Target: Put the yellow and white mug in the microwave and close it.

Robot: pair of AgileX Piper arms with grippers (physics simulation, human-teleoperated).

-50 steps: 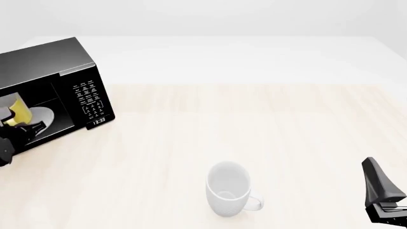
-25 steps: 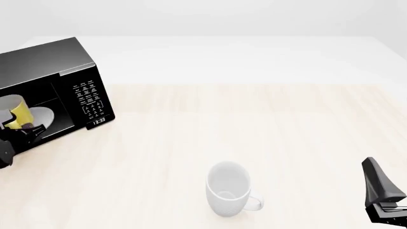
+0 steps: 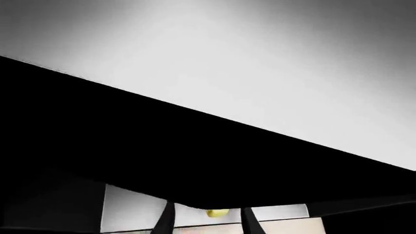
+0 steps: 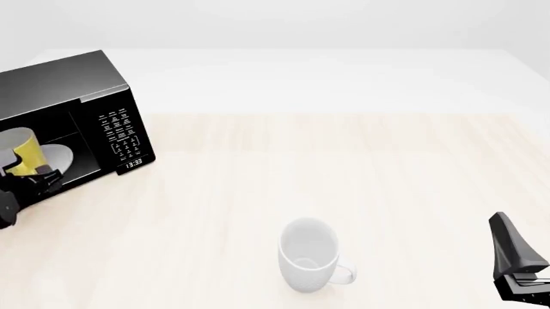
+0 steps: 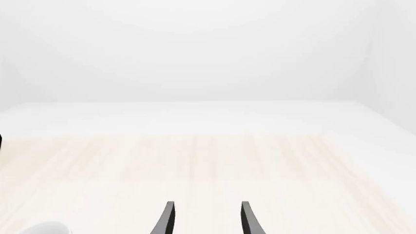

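The black microwave (image 4: 82, 84) stands at the table's far left with its cavity showing. Inside, the yellow and white mug (image 4: 23, 149) stands upright at the left edge of the white round plate (image 4: 60, 156). My left gripper (image 4: 33, 174) sits just in front of and below the mug. In the left wrist view a small yellow part of the mug (image 3: 217, 212) shows between the spread fingers (image 3: 166, 219) without touching them, so this gripper (image 3: 206, 210) is open. My right gripper (image 4: 514, 248) rests at the near right, open and empty (image 5: 206, 214).
A larger all-white mug (image 4: 308, 254) stands near the front middle of the table, handle to the right; its rim shows in the right wrist view (image 5: 46, 228). The microwave's dark body (image 3: 195, 161) fills much of the left wrist view. Its door is out of view.
The yellow mug has gone from tilted to upright over the plate's left side, and my left gripper shifted slightly with it. The right arm and white mug have not moved.
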